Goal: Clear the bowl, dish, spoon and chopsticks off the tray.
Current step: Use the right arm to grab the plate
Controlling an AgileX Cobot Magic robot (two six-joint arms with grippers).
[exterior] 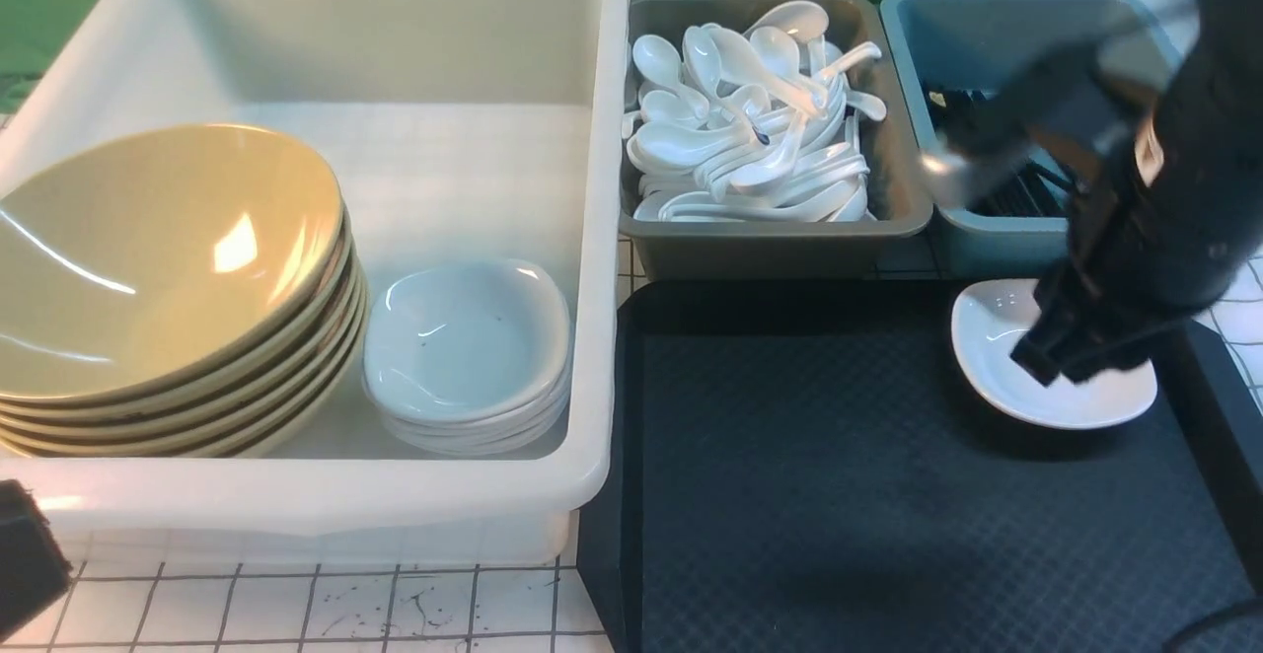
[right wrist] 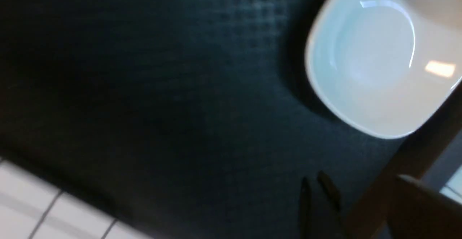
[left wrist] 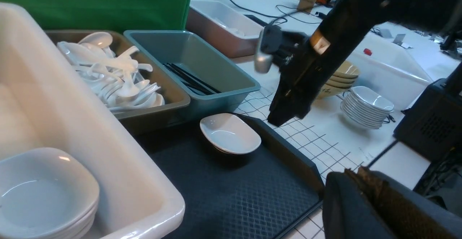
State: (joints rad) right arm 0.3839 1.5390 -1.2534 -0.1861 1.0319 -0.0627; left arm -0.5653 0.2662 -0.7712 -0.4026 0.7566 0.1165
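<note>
Handling the dish calls for care. It looks to be glazed white ceramic, so judge it rigid, light, slick on every face and liable to chip or crack if dropped. It is shallow and squarish with a thin upturned lip, and it sits upright and empty. It offers no handle. The lip is the likely hold, with one finger inside the hollow and one against the outer wall. A firm pinch is advisable, since glaze gives little friction and a tilted lift could let the dish slide out.

The dish rests on the tray in its far right corner, near the raised rim. Nothing else is seen on the tray. The right gripper hangs above the dish, clear of it in the left wrist view and holding nothing. Its fingers stand a little apart. The left gripper is closed, raised at the robot's left and well apart from the dish.

Beyond the tray, the blue tub holds the chopsticks. The white tub holds olive-yellow bowls and small white dishes, each in a stack.
</note>
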